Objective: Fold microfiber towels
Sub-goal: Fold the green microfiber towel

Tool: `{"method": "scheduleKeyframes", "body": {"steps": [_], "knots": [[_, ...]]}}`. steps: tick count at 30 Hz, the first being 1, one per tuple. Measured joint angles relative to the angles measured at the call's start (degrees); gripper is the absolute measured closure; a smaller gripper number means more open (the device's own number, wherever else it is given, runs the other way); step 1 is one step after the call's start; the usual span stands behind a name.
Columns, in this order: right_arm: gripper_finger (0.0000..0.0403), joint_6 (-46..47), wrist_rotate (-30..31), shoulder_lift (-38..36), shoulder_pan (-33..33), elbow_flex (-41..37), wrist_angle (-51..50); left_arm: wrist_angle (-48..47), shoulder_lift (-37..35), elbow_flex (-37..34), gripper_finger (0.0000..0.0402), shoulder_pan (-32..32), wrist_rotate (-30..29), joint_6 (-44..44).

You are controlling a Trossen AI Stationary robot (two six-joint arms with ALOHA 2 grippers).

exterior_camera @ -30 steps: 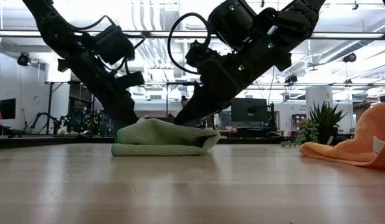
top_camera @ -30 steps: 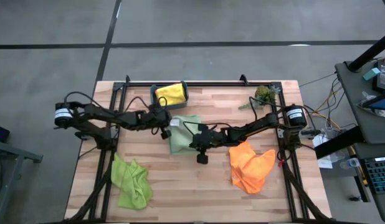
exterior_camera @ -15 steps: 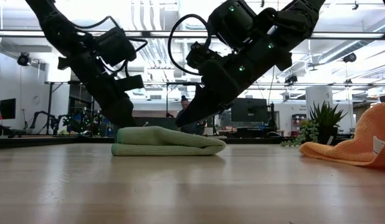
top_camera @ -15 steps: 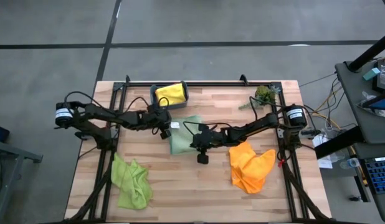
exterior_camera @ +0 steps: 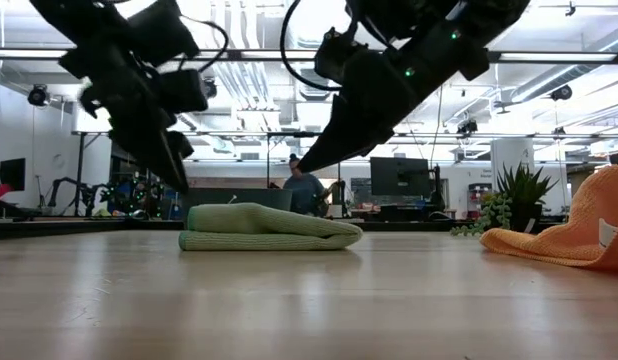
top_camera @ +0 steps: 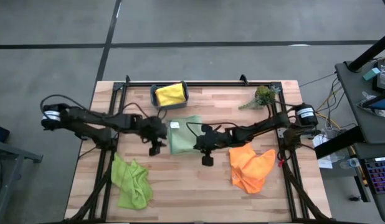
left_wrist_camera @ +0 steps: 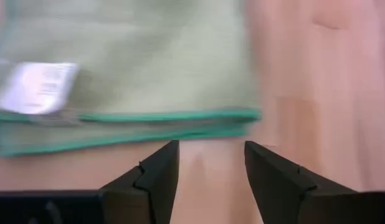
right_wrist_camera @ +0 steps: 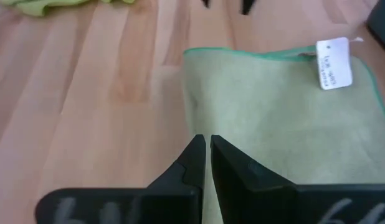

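Note:
The pale sage green towel (top_camera: 184, 133) lies folded flat on the table's middle (exterior_camera: 269, 228), with a white tag near its left edge (left_wrist_camera: 35, 87). My left gripper (top_camera: 161, 131) hovers open just off the towel's left edge (left_wrist_camera: 208, 149), its fingers clear of the green hem. My right gripper (top_camera: 194, 139) is shut and hangs above the towel's right part (right_wrist_camera: 205, 140), its tips (exterior_camera: 301, 165) clear of the cloth. A lime green towel (top_camera: 131, 180) and an orange towel (top_camera: 250, 165) lie crumpled near the front. A yellow towel (top_camera: 170, 93) sits in the bin.
A dark grey bin (top_camera: 156, 99) stands at the far edge left of centre, and a plant sprig (top_camera: 262, 96) at the far right. Black frame rails (top_camera: 105, 168) run along both sides of the table. Bare wood lies between the lime green and orange towels.
My left gripper has opened, let go of the sage towel, and moved toward the table's front edge while rising. My right gripper, still shut, has lifted off the cloth. The towel's raised upper layer has settled flat on the lower one.

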Motion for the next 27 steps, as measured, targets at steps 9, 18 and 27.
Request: {"method": "scheduleKeyframes", "body": {"steps": [9,18,27], "knots": [[0.0385,-0.16,0.48,0.0,1.87,-0.07,-0.17,9.5,6.27,-0.71,0.0235,-7.87,-2.79,-8.13],[0.0385,-1.56,0.5,0.01,1.85,-0.07,-0.13,14.9,13.55,-0.25,0.0235,-8.84,-4.75,-12.47],[0.0382,-0.6,0.5,0.13,1.85,-0.59,-1.53,18.98,15.0,-0.28,0.0238,-9.75,-7.07,-13.24]]}}
